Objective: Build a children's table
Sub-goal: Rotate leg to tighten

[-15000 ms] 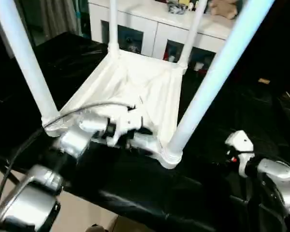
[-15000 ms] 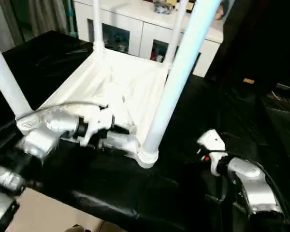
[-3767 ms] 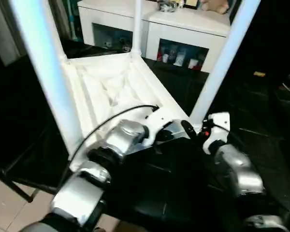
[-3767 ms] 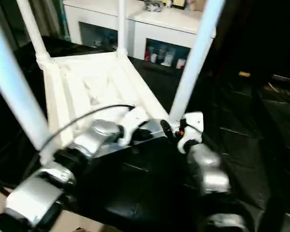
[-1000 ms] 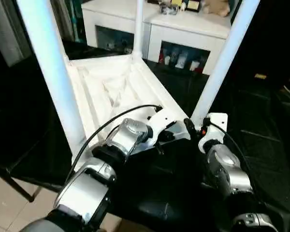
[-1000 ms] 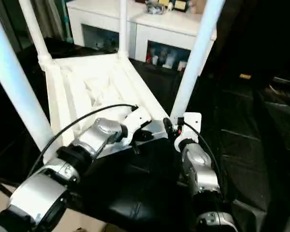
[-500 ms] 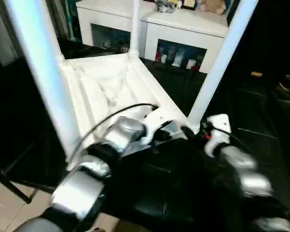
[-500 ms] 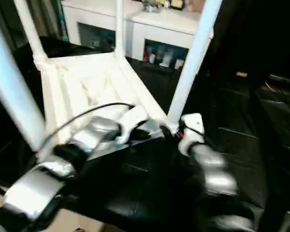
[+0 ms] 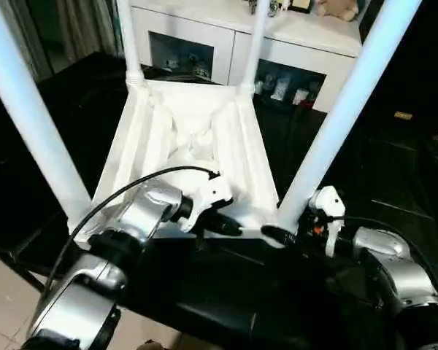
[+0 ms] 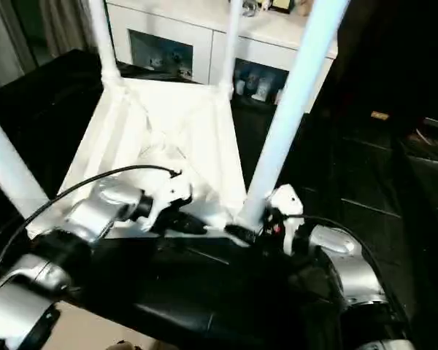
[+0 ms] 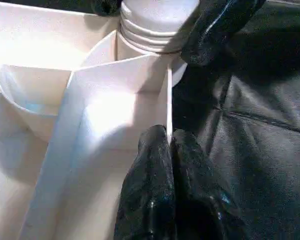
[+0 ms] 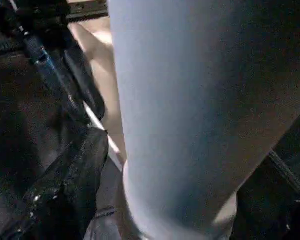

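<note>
The children's table (image 9: 197, 138) is lying upside down on the black worktop (image 9: 226, 292), all four legs pointing up. The left claw (image 11: 167, 150), fingers pressed together, is pinching the tabletop's thin near rim. The right claw (image 9: 277, 237), fingers apart, is sitting at the foot of the near right leg (image 9: 343, 117) without clamping it. If the left claw is pulling sideways, the thin rim may be slipping free, and a nudged leg may be working loose from its socket
</note>
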Controlling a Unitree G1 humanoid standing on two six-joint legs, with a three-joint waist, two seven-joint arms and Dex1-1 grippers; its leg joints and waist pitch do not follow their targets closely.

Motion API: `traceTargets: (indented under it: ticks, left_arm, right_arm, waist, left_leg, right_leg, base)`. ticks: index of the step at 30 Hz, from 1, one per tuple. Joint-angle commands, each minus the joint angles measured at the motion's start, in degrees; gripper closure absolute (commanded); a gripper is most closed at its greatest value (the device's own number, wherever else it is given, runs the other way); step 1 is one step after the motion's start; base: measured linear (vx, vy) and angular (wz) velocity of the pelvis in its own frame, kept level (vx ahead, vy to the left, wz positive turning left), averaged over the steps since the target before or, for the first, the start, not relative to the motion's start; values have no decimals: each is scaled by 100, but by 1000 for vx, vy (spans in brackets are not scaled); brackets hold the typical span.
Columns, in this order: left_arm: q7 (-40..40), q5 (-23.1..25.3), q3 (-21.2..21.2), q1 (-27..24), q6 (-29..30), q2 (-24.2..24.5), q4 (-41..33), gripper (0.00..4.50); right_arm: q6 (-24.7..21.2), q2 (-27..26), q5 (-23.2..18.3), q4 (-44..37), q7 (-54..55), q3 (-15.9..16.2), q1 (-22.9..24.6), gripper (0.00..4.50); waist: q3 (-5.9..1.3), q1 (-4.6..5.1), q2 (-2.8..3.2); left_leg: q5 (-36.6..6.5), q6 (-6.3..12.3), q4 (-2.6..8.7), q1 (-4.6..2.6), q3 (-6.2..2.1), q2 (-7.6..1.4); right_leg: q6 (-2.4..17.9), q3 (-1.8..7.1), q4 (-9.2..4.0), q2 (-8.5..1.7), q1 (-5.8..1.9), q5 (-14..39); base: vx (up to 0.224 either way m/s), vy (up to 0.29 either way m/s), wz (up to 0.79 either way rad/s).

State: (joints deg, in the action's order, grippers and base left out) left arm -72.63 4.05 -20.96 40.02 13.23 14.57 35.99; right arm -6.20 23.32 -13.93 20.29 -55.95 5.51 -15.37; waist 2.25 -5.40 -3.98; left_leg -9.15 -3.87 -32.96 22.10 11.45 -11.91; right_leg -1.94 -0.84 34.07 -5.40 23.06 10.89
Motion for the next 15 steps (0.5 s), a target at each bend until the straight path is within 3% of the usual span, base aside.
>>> traceTargets:
  ticks: [1, 2, 7, 8, 15]
  left_arm:
    - [-249, -91, -298, -129, 123, -117, -118, 450]
    - [-239, -89, -285, -139, 158, -113, -144, 450]
    - [-224, -82, -260, -184, 259, -107, -257, 450]
    - [-215, -77, -256, -196, 284, -109, -283, 450]
    - [-218, -63, -276, -251, 389, -77, -396, 450]
  right_arm:
    - [-88, 37, 19, -87, -114, 121, 16, 81]
    - [-89, 43, 5, -66, -123, 113, 7, 106]
    - [-128, 59, -47, -50, -153, 75, -8, 133]
    - [-130, 56, -52, -32, -171, 57, -16, 155]
    - [-106, 19, -20, 27, -192, 54, -37, 184]
  waist:
    - [-298, 6, -28]
    - [-306, 10, -37]
    - [-305, 9, -34]
    - [-306, 10, -39]
    - [-319, 14, -42]
  left_leg:
    - [-1485, 269, 399, -126, -43, -141]
    - [-1411, 290, 387, -127, -38, -135]
    - [-1290, 358, 372, -129, -31, -129]
    - [-1310, 354, 371, -128, -30, -129]
    - [-1197, 373, 354, -129, -28, -123]
  right_leg:
    - [1335, 83, -339, -198, -199, 711]
    - [1343, 82, -328, -195, -204, 640]
    - [1396, 79, -317, -187, -210, 511]
    - [1389, 79, -321, -186, -211, 547]
    - [1419, 78, -298, -179, -218, 401]
  base:
    - [0, 0, 0]
    - [0, 0, 0]
    - [0, 0, 0]
    - [0, 0, 0]
    - [0, 0, 0]
